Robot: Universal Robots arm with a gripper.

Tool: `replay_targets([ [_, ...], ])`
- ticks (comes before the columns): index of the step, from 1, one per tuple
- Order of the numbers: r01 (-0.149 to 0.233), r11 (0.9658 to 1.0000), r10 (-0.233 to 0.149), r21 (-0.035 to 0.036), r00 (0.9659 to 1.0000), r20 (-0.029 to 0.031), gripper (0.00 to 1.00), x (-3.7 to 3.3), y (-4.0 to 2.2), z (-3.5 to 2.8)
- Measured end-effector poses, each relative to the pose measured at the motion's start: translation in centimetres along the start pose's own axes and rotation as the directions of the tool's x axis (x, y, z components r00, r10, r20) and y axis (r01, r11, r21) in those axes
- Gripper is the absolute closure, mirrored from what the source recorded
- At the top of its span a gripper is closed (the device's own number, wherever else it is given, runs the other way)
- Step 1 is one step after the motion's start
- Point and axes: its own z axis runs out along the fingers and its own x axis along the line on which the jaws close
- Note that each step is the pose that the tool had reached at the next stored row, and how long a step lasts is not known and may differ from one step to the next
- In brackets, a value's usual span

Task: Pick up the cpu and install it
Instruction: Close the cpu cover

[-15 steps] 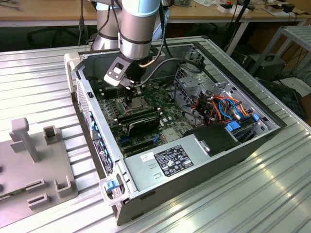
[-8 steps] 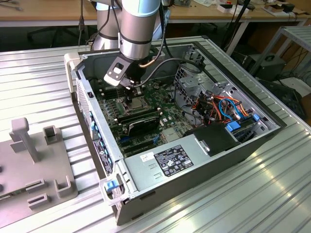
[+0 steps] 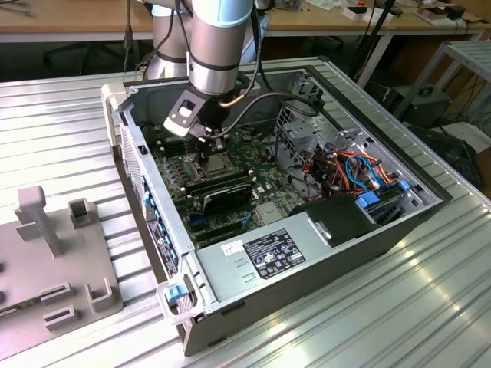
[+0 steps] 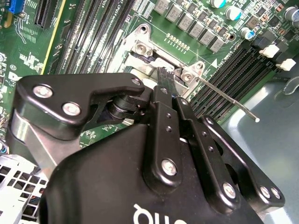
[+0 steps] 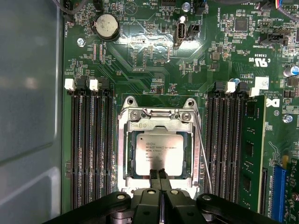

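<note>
Ribbed silver metal surface [image 3: 399, 307] ran across the whole exterior view, and on it lay the open grey computer case [image 3: 153, 192] on its side, innards up. At the lower left of that frame sat a grey moulded fixture block [image 3: 54, 261]. From the top centre the silver and pale-blue robot arm [image 3: 219, 46] dropped straight into the case, over the green motherboard [image 5: 140, 56]. A boxy silver power supply [image 3: 268, 257] filled the case's lower end, with a tangle of orange, red and blue cables [image 3: 360, 169] toward the exterior view's right.

Down at the board, the cpu [image 5: 159, 151], a small flat square chip with a dull grey top, lay flat inside the square metal socket frame [image 5: 159, 116], seated between banks of long black memory slots [image 5: 91, 140]. One green memory stick [image 5: 252, 149] stood in the right-hand bank in the first wrist view, beside its black slots.

And the black pincer [image 5: 158, 173]: its two slim fingers were pressed almost together, just a hairline between them, gripping nothing. Their tips rested at the chip's near edge, touching or just above it; I could not tell which. In the second wrist view the pincer [image 4: 167, 77] pointed into the socket beside a thin steel latch lever [image 4: 224, 95] that stuck out at an angle.
</note>
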Motion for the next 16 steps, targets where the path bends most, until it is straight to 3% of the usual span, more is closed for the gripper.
replay_targets([
  [16,0.000,1.0000,0.000,0.0003,1.0000,0.0004,0.89,0.00,-0.16,0.37],
])
